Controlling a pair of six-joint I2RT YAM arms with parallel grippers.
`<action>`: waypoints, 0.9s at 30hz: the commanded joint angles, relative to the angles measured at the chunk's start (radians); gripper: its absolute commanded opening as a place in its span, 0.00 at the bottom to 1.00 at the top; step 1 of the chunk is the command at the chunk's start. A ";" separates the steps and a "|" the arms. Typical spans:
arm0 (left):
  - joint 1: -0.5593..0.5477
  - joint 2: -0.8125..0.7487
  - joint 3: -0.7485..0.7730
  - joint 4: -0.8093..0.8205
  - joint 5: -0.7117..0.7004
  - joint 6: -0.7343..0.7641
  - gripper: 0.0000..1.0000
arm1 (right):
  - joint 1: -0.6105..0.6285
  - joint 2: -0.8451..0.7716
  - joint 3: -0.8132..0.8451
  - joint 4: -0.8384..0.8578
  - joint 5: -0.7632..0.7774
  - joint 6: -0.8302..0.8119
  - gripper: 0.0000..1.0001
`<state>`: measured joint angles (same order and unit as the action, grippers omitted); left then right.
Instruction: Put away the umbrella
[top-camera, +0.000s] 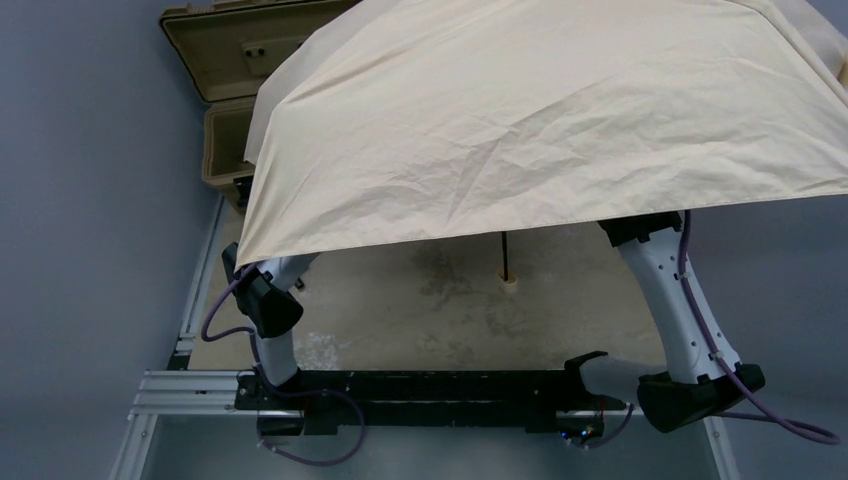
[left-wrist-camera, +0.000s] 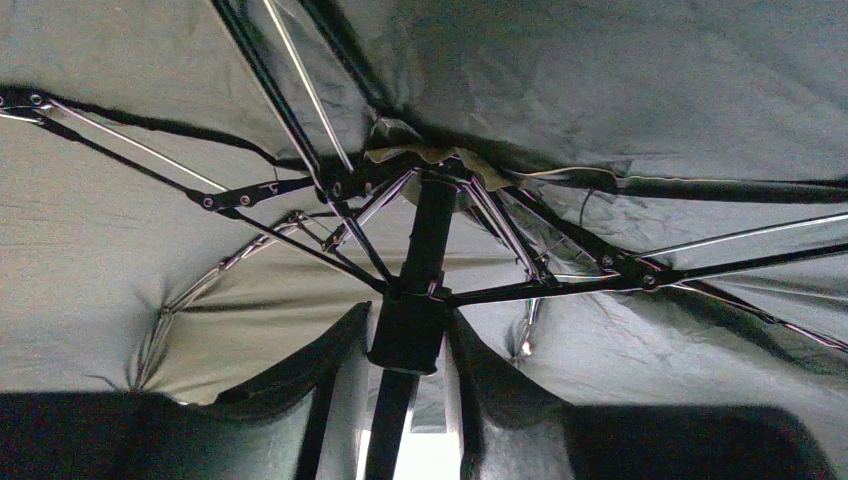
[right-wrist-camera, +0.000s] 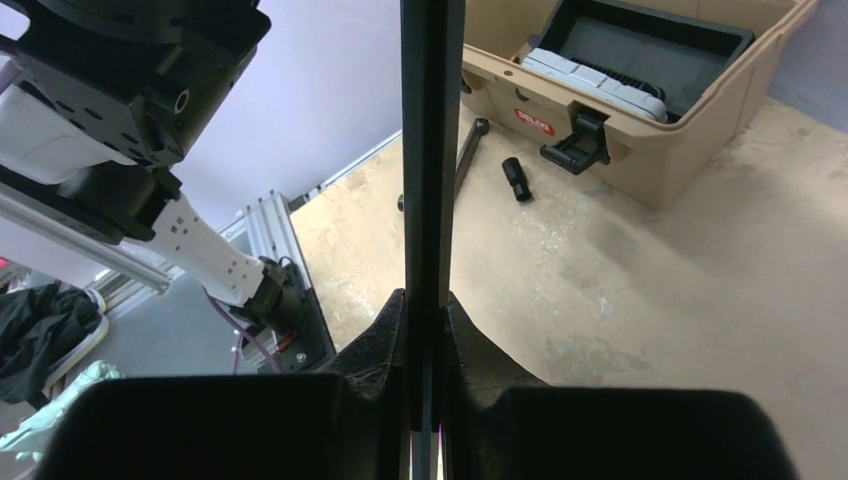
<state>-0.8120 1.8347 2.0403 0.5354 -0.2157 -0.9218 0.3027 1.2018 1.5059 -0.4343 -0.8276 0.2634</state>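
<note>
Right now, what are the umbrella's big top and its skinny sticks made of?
The umbrella's canopy looks like matte beige cloth: it creases softly. The ribs are probably metal: thin, dark, with shiny silver lengths and small rivets.

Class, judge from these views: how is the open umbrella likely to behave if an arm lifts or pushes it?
The umbrella probably feels light but unwieldy: its wide canopy dwarfs the thin shaft. The wrinkled fabric looks floppy, stiffened only by thin ribs, which might bend. It would likely tip if released.
</note>
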 joint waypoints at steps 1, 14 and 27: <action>-0.003 -0.009 0.043 -0.013 -0.028 0.047 0.29 | 0.010 -0.033 0.062 0.030 0.049 -0.081 0.00; -0.005 -0.027 0.042 -0.062 -0.052 0.072 0.00 | 0.022 -0.034 0.071 0.010 0.100 -0.113 0.00; -0.008 -0.063 0.009 -0.107 -0.082 0.065 0.46 | 0.023 -0.034 0.085 0.001 0.130 -0.127 0.00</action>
<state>-0.8196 1.8267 2.0396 0.4519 -0.2737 -0.8871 0.3206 1.2018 1.5276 -0.5083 -0.7155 0.1989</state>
